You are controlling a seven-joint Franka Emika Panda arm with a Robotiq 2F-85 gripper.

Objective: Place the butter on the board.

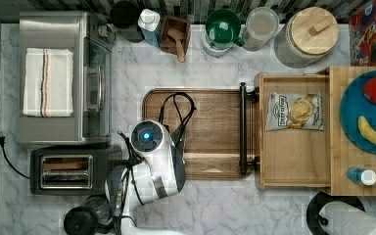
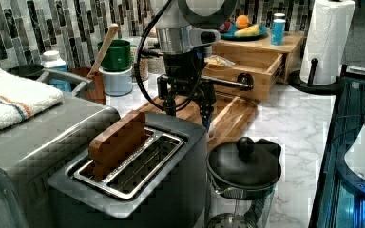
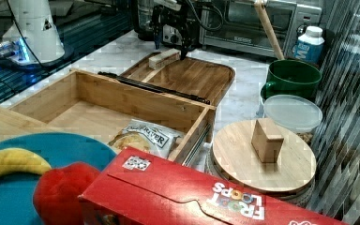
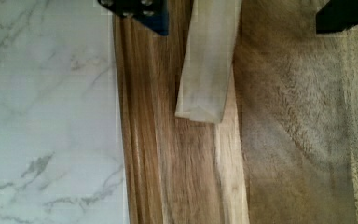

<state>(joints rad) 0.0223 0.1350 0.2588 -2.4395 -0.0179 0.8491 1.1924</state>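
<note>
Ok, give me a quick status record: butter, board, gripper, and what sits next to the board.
butter: pale wrapped stick lying flat on the board, near its edge
board: dark wooden board on the marble counter
gripper: open, fingers apart on either side of the butter, not clamping it
neighbour: paler wooden drawer beside the board, holding a chip bag

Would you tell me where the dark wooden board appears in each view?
Top view: the board is central, partly under the arm.
Left view: centre, behind the toaster.
Right view: upper middle, under the butter.
Wrist view: beneath the butter, beside marble.
Landmark: the drawer's black handle along its edge.
</note>
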